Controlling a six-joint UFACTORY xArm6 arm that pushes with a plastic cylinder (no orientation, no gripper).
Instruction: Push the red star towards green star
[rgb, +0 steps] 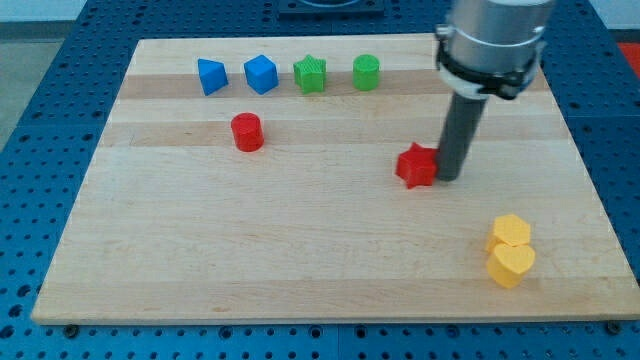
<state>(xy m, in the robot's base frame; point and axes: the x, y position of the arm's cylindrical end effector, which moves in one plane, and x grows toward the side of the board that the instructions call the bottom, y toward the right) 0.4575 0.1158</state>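
Camera view: my tip (449, 178) touches the red star's (416, 167) right side at mid-board, placed to shove it up-left toward the green star (310, 75) in the top row; no jaws exist.

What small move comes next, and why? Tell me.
Probably slide my tip toward the view's left and a bit toward the top. It sits right against the red star's right side, and the green star lies up and to the left in the top row, between the blue cube and the green cylinder. Pushing from here should drive the star that way.
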